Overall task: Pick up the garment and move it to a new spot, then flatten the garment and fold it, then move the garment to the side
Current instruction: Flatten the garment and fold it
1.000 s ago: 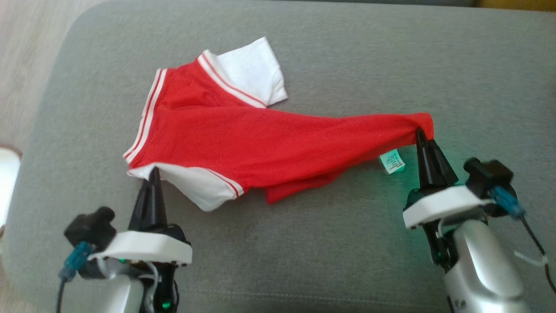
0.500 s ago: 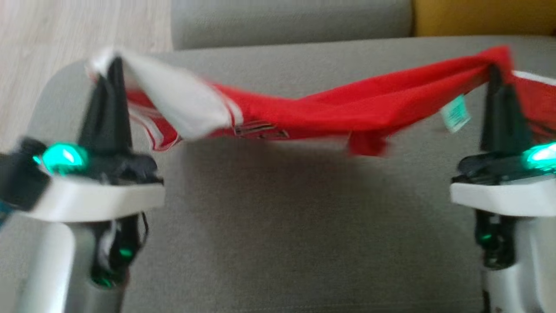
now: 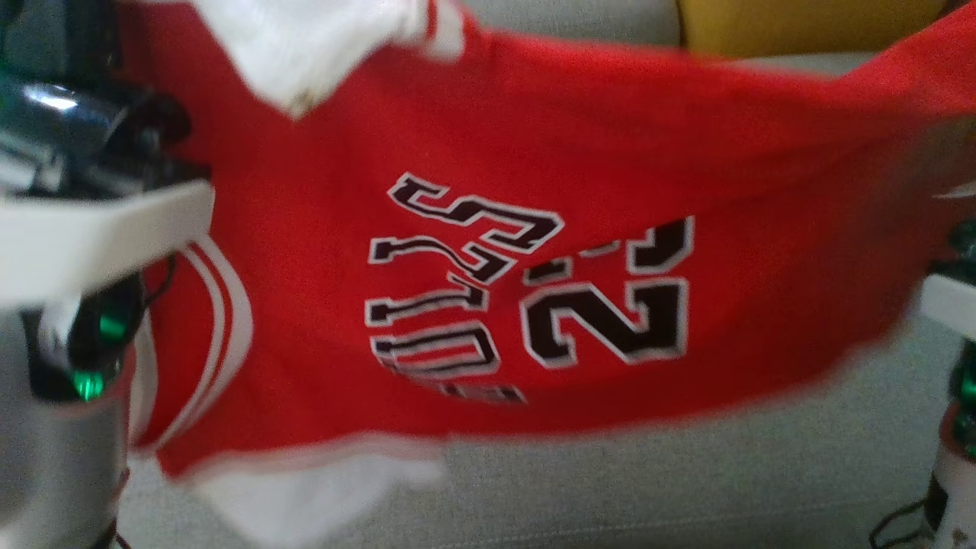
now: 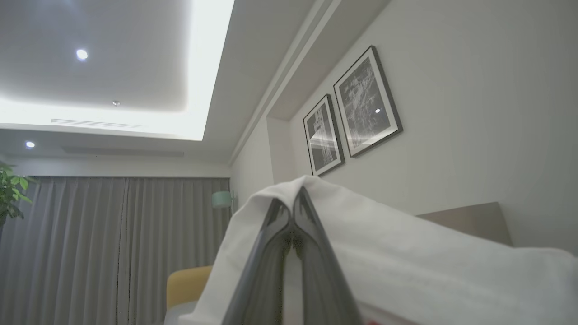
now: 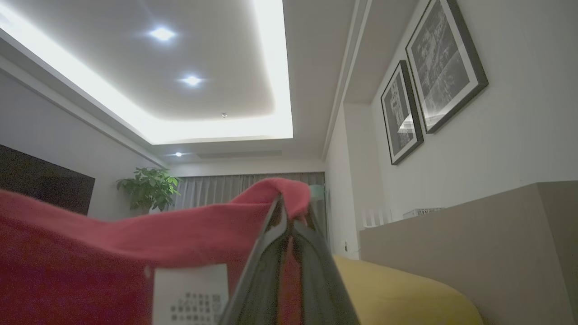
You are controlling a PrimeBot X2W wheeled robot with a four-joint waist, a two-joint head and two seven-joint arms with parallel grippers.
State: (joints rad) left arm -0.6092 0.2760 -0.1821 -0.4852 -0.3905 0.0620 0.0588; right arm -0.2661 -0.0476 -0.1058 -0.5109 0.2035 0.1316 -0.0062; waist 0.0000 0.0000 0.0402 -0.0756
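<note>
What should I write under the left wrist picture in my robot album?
Left gripper shut on the jersey's white sleeve, with two framed pictures on the wall behind.

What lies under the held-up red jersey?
Below the jersey, a grey sofa cushion shows; past its top edge, a yellow cushion. Whatever lies directly behind the spread cloth is covered.

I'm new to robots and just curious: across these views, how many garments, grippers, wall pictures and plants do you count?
Red and white basketball jersey: 1
Dark two-fingered grippers: 2, left gripper and right gripper, both shut on it
Black-framed wall pictures: 2
Green leafy potted plant: 1
Total: 6
</note>
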